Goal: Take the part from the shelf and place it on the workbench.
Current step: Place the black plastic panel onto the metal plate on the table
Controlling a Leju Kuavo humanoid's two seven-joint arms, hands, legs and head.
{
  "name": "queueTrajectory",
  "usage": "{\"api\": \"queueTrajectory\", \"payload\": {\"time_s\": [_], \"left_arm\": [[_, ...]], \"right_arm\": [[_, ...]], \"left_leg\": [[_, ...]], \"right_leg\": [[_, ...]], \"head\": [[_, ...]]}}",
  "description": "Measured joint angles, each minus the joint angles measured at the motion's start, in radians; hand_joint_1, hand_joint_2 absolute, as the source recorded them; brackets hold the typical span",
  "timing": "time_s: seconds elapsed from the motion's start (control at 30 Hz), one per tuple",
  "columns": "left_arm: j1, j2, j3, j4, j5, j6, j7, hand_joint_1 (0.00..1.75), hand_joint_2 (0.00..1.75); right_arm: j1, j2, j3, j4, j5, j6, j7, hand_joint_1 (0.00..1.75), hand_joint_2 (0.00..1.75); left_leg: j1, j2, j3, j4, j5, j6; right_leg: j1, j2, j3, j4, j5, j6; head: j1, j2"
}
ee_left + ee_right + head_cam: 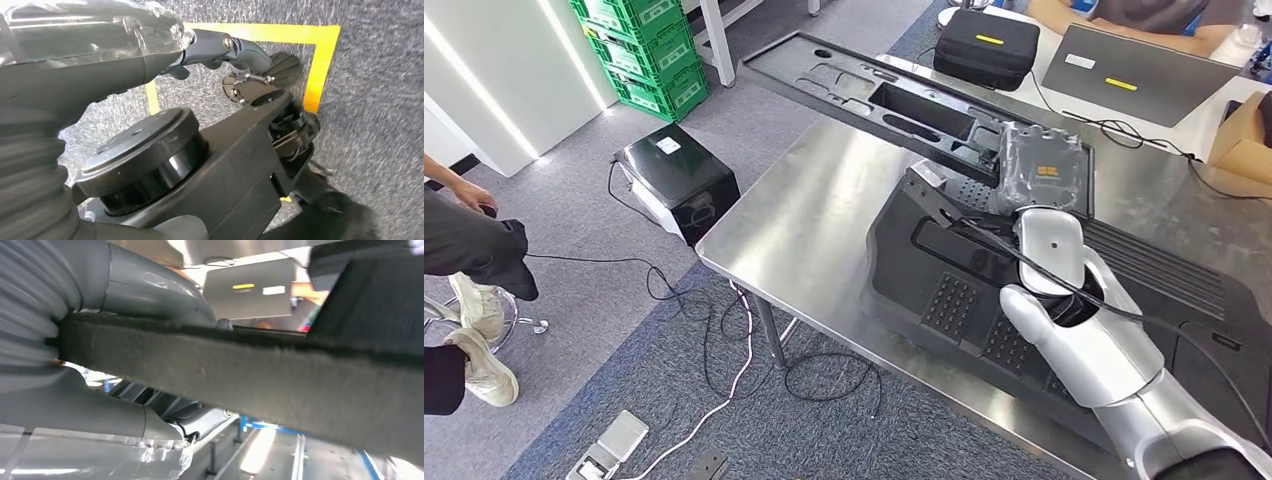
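Over the steel desk [824, 200], we see the right robot hand [1042, 172] gripping the long black frame with cut-outs; an early or skewed release could slide it off the near edge.

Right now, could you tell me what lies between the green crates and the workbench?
In the head view, a black box sits on the carpet between them.
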Motion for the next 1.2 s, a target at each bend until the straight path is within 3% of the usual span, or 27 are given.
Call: {"api": "queueTrajectory", "payload": {"time_s": [0.03,0.07,0.17,0.23,0.33,0.4,0.47,0.53,0.57,0.63,0.7,0.8,0.87,0.97,1.03,1.07,1.13,1.2], "left_arm": [[0.0,0.0,0.0,0.0,0.0,-0.001,0.002,0.0,1.75],[0.0,0.0,0.0,0.0,-0.001,-0.001,0.003,0.0,1.75],[-0.003,0.0,0.0,0.0,-0.001,0.0,0.003,0.0,1.75],[-0.003,0.0,0.0,0.0,-0.001,0.001,0.004,0.0,1.75],[-0.004,0.0,0.0,0.0,-0.001,0.001,0.006,0.0,1.75],[-0.007,0.001,0.0,0.0,0.0,0.001,0.006,0.0,1.75],[-0.006,0.001,0.0,0.0,0.0,0.001,0.008,0.0,1.75],[-0.004,0.001,0.0,0.0,0.0,0.0,0.009,0.0,1.75],[-0.004,0.001,0.0,0.0,0.0,0.0,0.009,0.0,1.75],[-0.004,0.001,0.0,0.0,0.001,0.0,0.009,0.0,1.75],[-0.003,0.002,0.0,0.0,0.002,0.0,0.009,0.0,1.75],[-0.003,0.002,0.0,0.0,0.003,0.0,0.01,0.0,1.75],[-0.006,0.002,0.0,0.0,0.003,-0.001,0.011,0.0,1.75],[-0.006,0.002,0.0,0.0,0.002,-0.005,0.011,0.0,1.75],[-0.004,0.002,0.0,0.0,0.001,-0.01,0.01,0.0,1.75],[-0.004,0.002,0.0,0.0,0.0,-0.013,0.01,0.0,1.75],[-0.004,0.002,0.0,0.0,-0.001,-0.016,0.01,0.0,1.75],[-0.005,0.002,0.0,0.0,-0.002,-0.018,0.009,0.0,1.75]], "right_arm": [[0.002,0.0,-0.006,0.006,0.002,0.003,0.0,1.75,1.75],[0.003,-0.001,-0.012,0.01,0.003,0.006,0.0,1.75,1.75],[0.004,-0.002,-0.028,0.016,0.005,0.011,0.0,1.75,1.75],[0.004,-0.002,-0.037,0.019,0.006,0.012,0.0,1.75,1.75],[0.004,-0.002,-0.047,0.023,0.01,0.014,0.0,1.75,1.75],[0.003,-0.001,-0.054,0.025,0.019,0.022,0.0,1.75,1.75],[0.003,0.0,-0.06,0.03,0.025,0.031,0.0,1.75,1.75],[0.004,0.001,-0.065,0.037,0.025,0.037,0.0,1.75,1.75],[0.004,0.001,-0.067,0.041,0.024,0.037,0.0,1.75,1.75],[0.004,0.001,-0.071,0.046,0.022,0.035,0.0,1.75,1.75],[0.004,0.001,-0.075,0.051,0.02,0.033,0.0,1.75,1.75],[0.004,0.001,-0.081,0.058,0.015,0.029,0.0,1.75,1.75],[0.004,0.0,-0.084,0.062,0.008,0.028,0.0,1.75,1.75],[0.004,-0.002,-0.084,0.071,-0.008,0.025,0.0,1.75,1.75],[0.005,-0.002,-0.085,0.081,-0.017,0.023,0.0,1.75,1.75],[0.005,-0.002,-0.085,0.087,-0.019,0.022,0.0,1.75,1.75],[0.005,-0.003,-0.084,0.097,-0.023,0.022,0.0,1.75,1.75],[0.003,-0.005,-0.084,0.105,-0.026,0.021,0.0,1.75,1.75]], "left_leg": [[0.0,0.003,0.001,0.0,-0.001,-0.001],[0.0,0.006,0.003,0.0,-0.002,-0.002],[-0.002,0.013,0.008,0.002,-0.008,-0.011],[-0.006,0.017,0.008,0.003,-0.01,-0.021],[-0.006,0.025,0.009,0.013,-0.023,-0.037],[-0.004,0.02,-0.016,0.084,-0.067,-0.045],[-0.003,0.016,-0.076,0.217,-0.128,-0.049],[-0.003,0.015,-0.116,0.292,-0.142,-0.049],[-0.003,0.014,-0.11,0.274,-0.121,-0.047],[-0.003,0.002,-0.058,0.15,-0.052,-0.04],[-0.003,-0.015,-0.014,0.04,-0.013,-0.033],[-0.005,-0.015,-0.003,0.011,-0.009,-0.021],[-0.003,-0.007,0.002,0.001,-0.003,-0.008],[-0.002,0.004,0.005,-0.005,0.001,0.001],[-0.001,0.011,0.005,-0.005,0.0,0.001],[0.0,0.015,0.006,-0.004,-0.001,0.0],[0.002,0.021,0.01,-0.002,-0.006,-0.007],[-0.001,0.026,0.011,0.001,-0.011,-0.017]], "right_leg": [[-0.001,-0.002,-0.007,0.01,0.008,0.002],[-0.001,-0.004,0.007,-0.022,0.035,0.002],[0.005,-0.032,0.094,-0.209,0.119,-0.006],[0.013,-0.038,0.11,-0.251,0.122,-0.017],[0.012,-0.023,0.112,-0.259,0.126,-0.034],[0.008,-0.017,0.118,-0.264,0.128,-0.046],[0.01,-0.008,0.119,-0.263,0.127,-0.054],[0.012,0.004,0.119,-0.261,0.126,-0.055],[0.013,0.01,0.119,-0.26,0.126,-0.055],[0.013,0.022,0.119,-0.256,0.124,-0.053],[0.015,0.033,0.115,-0.251,0.122,-0.047],[0.013,0.044,0.109,-0.25,0.123,-0.031],[0.011,0.033,0.101,-0.227,0.104,-0.019],[0.004,0.005,0.027,-0.063,0.019,-0.005],[-0.001,-0.001,-0.017,0.024,-0.002,0.002],[-0.002,-0.004,-0.013,0.013,0.015,0.005],[-0.004,-0.019,0.045,-0.111,0.083,0.007],[0.002,-0.04,0.098,-0.226,0.122,0.001]], "head": [[0.005,0.0],[0.011,0.0],[0.026,0.0],[0.027,0.0],[0.021,0.0],[0.013,0.0],[0.002,0.0],[-0.007,0.0],[-0.011,0.0],[-0.019,0.0],[-0.024,0.0],[-0.022,0.0],[-0.019,0.0],[-0.002,0.0],[0.007,0.0],[0.011,0.0],[0.021,0.0],[0.03,0.0]]}}
